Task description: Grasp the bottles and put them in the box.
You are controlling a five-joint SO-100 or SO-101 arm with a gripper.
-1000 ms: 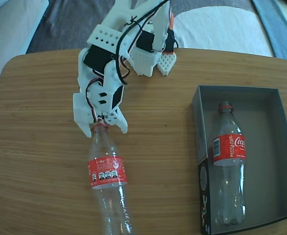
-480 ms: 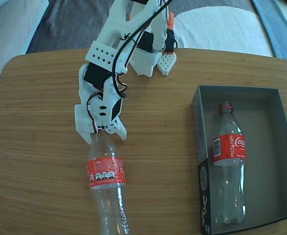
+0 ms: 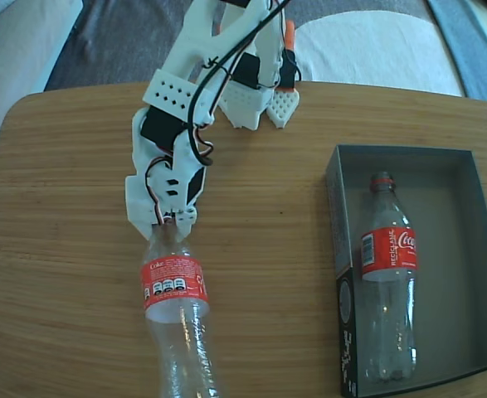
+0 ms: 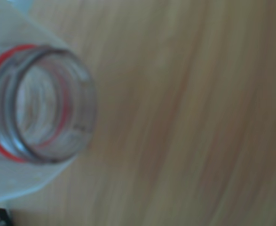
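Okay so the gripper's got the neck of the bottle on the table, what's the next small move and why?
Probably lift. The gripper is closed on the neck of the bottle on the table, whose open mouth shows in the wrist view. The box sits to its right in the fixed view, with room beside the other bottle.

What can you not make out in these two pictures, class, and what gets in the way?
- The table bottle: its base is cut off by the fixed view's bottom edge.
- The gripper: its body covers the bottle's neck in the fixed view, hiding the fingertips.
- The wrist view is blurred; of the bottle, only the mouth end shows.
- Small label print on the boxed bottle: too small.
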